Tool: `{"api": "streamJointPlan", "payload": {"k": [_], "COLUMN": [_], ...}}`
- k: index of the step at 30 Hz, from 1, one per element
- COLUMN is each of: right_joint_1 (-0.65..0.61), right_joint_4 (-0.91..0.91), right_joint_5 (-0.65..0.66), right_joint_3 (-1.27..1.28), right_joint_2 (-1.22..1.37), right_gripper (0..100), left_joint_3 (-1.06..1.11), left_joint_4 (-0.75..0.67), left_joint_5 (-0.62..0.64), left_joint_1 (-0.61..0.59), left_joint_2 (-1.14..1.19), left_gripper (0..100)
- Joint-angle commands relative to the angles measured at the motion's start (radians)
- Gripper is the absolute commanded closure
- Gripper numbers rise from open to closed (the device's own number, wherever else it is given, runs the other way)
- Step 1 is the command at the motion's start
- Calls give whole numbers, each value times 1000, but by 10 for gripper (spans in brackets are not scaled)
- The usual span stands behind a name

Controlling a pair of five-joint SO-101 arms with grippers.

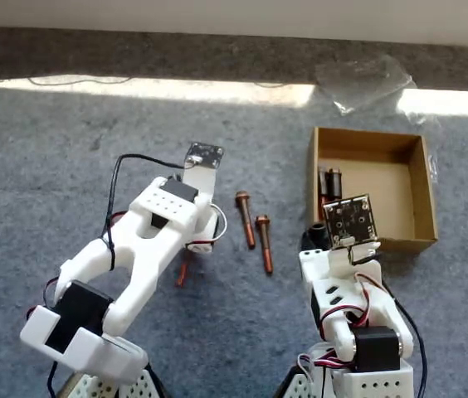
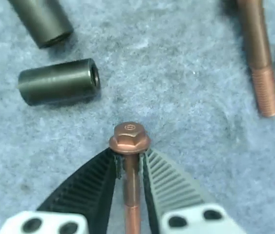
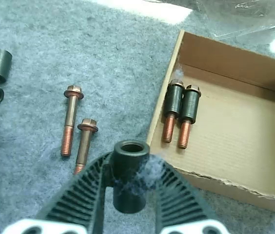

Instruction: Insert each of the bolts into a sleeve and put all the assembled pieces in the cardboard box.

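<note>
My left gripper [image 2: 130,163] is shut on a copper bolt [image 2: 130,165], head pointing outward, just above the grey carpet. Two dark sleeves [image 2: 58,81] lie on the carpet beyond it, the nearer one with its bore facing the bolt's side. My right gripper [image 3: 129,183] is shut on an upright dark sleeve [image 3: 129,173], near the front corner of the cardboard box [image 3: 227,58]. Two assembled pieces [image 3: 179,109] lie side by side inside the box. Two loose bolts [image 3: 76,126] rest on the carpet between the arms, also in the high view [image 1: 253,228].
A crumpled clear plastic bag [image 1: 365,81] lies behind the box [image 1: 421,186]. The left arm [image 1: 147,240] stretches diagonally over the carpet; the right arm [image 1: 346,290] stands just in front of the box. A dark strip borders the far edge.
</note>
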Motion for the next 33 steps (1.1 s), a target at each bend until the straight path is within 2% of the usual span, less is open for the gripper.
{"api": "streamJointPlan", "payload": {"k": [1,11,15,18,22,24,29,33], "right_joint_1": [8,-22,-99,-120,-125,-125,-130,-216], "right_joint_4": [-35,-35,-50,-134,-219,-226,-232,-232], "right_joint_5": [-3,-11,-11,-12,-18,-71,-114,-110], "right_joint_3": [-7,-5,27,94,168,183,188,189], "right_joint_2": [-12,-12,-13,-13,-13,-13,-13,-13], "right_gripper": [994,994,994,994,994,994,994,994], "left_joint_3": [-70,-68,-67,-70,-87,-99,-97,-97], "left_joint_4": [43,26,34,34,28,32,35,34], "left_joint_5": [-176,-265,-451,-555,-563,-563,-563,-563], "left_joint_1": [13,36,39,39,38,38,33,-24], "left_joint_2": [-39,-28,-38,-38,-53,-90,-268,-378], "left_gripper": [996,995,995,995,995,995,995,995]}}
